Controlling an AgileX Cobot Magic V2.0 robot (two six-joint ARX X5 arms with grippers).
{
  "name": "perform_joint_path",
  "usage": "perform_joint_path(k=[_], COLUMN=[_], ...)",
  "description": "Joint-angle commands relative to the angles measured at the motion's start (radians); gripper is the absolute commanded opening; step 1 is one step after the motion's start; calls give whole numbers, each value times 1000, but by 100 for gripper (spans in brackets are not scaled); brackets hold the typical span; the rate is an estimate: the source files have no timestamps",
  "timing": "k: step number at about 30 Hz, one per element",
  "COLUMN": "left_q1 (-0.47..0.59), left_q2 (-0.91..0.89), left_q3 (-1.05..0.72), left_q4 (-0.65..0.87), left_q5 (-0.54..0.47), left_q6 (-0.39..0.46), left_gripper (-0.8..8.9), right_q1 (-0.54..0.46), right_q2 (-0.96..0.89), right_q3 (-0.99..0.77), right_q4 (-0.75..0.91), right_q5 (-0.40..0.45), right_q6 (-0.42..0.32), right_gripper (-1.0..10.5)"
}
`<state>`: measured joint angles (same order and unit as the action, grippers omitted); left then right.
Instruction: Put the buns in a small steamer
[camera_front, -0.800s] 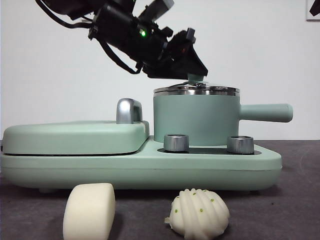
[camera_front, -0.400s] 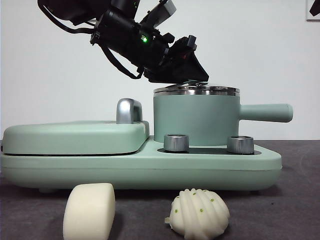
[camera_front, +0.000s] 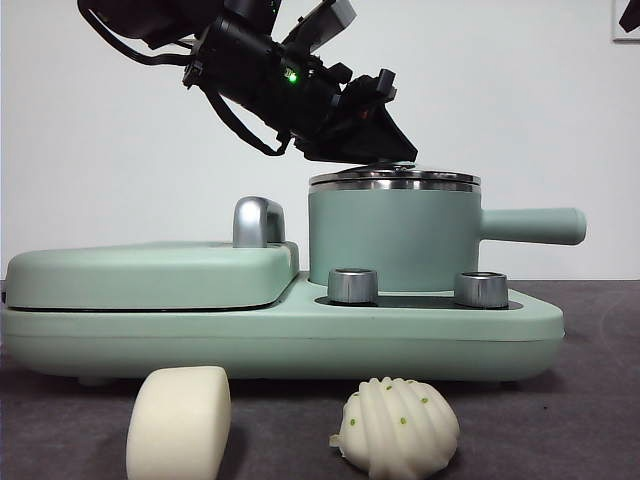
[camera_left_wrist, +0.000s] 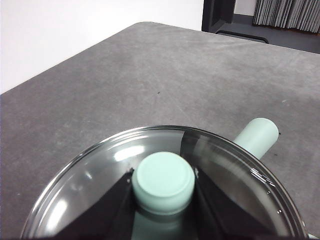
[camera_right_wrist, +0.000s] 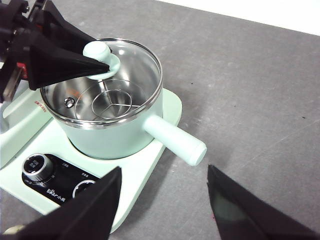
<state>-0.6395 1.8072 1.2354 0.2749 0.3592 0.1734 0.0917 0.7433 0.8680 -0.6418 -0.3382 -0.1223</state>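
Two buns lie on the grey table in front of the cooker: a smooth white bun (camera_front: 178, 420) and a ridged bun (camera_front: 398, 428) with green specks. The small steamer (camera_front: 390, 240) is a mint green pot with a long side handle (camera_right_wrist: 175, 141), and its glass lid (camera_left_wrist: 100, 180) sits on the steel rim. My left gripper (camera_front: 393, 158) reaches down from the upper left and is shut on the lid's green knob (camera_left_wrist: 163, 182). In the right wrist view that same left gripper (camera_right_wrist: 102, 62) grips the knob. My right gripper (camera_right_wrist: 164, 172) hovers open above the table beside the pot handle.
The steamer stands on a mint green cooker base (camera_front: 300, 335) with two steel dials (camera_front: 352, 285). A flat green grill lid (camera_front: 150, 272) with a chrome handle (camera_front: 257, 222) covers the base's left half. Grey table stretches to the right of the base.
The left gripper has come down a little over the lid, and its jaws now cover the green knob that showed beneath them a second ago. Buns and steamer have not moved.
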Motion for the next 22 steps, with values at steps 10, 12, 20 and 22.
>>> perform_joint_path(k=[10,12,20,22], left_q1=[-7,-6,0,6], left_q2=[-84,-110,-256,-298], left_q3=[21,21,21,21], left_q4=[4,-2,-199,-275], left_q5=[-26,-26,-42,-58], left_q6=[-3,-3,-10,-10], left_gripper=[7,7,8,8], right_q1=[4,4,4,5], right_q2=[7,7,7,7], right_q3=[21,21,21,21], right_q4=[10,9,9,9], right_q5=[-2,-2,-2,-3], right_q6=[14,14,14,14], right_gripper=[276,276,276,276])
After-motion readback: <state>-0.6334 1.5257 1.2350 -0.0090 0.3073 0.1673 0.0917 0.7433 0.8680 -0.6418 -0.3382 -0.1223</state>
